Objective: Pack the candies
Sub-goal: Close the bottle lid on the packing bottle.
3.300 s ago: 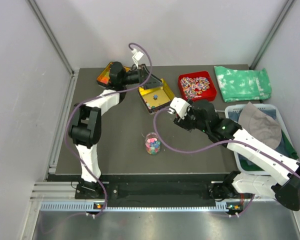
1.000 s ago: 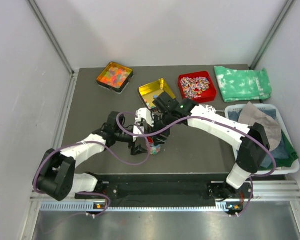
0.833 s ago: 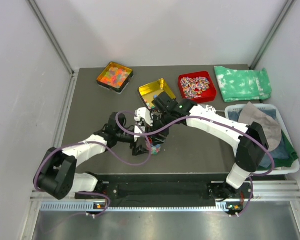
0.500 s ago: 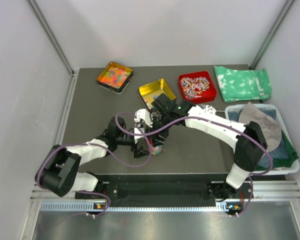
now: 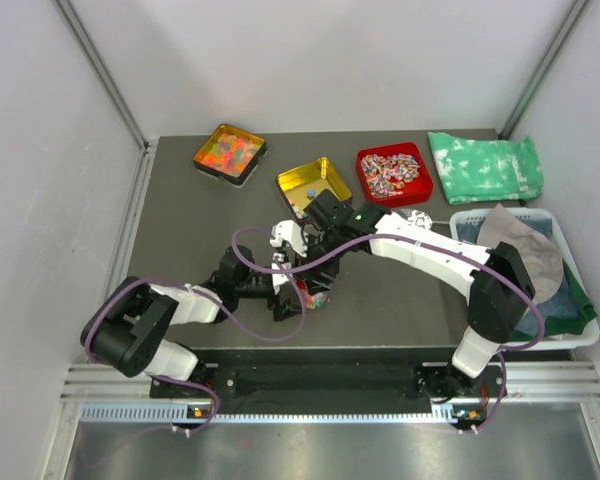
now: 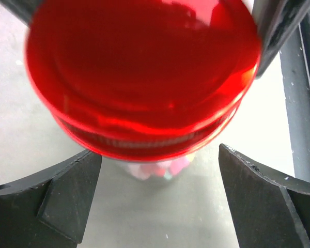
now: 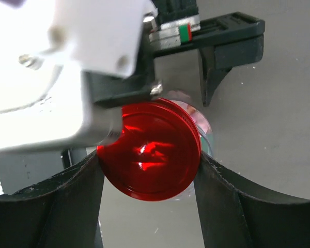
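Grey table (image 5: 195, 225), white walls (image 5: 330, 60); left gripper (image 6: 159, 155) spread wide before the jar (image 5: 317, 298) of candies (image 6: 170, 166), right gripper (image 7: 147, 161) pinching a red lid (image 6: 144, 67).

The jar (image 5: 311, 297) holding the candies (image 6: 168, 166) was placed front-centre on the table (image 5: 190, 240). The lid (image 7: 151, 155) was gripped between the fingers of the right gripper (image 7: 149, 160) right over the jar's mouth, and the left gripper (image 6: 157, 157) was brought in from the left, one finger on each side of the jar and clear of it. Along the rear, left to right, were set the left tray (image 5: 205, 158), the middle tray (image 5: 325, 178), the tray of wrapped sweets (image 5: 361, 158) and a cloth (image 5: 485, 167), with a basket (image 5: 465, 215) in front of the cloth.
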`<state>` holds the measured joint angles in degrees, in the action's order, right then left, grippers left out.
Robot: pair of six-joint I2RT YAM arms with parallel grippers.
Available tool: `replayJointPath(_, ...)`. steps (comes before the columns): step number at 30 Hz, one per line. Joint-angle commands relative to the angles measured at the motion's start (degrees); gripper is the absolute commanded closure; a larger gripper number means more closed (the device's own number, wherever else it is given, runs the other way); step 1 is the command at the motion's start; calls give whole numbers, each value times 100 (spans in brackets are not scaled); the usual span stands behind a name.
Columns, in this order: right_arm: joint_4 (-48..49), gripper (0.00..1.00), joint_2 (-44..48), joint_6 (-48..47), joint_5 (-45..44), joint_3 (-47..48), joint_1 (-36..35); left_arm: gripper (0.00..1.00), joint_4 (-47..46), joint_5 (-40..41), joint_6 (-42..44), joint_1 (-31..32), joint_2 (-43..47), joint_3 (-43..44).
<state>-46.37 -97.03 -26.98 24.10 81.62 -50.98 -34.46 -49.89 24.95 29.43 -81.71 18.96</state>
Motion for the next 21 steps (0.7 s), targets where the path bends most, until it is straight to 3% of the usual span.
replayJointPath(1,-83,53,255,-140,-98,-94,88,1,-1255,233,-377,168,-265,-77)
replayJointPath(21,-329,53,132,-123,174,213,115,1,-2398,1042,-860,397,-1030,-6)
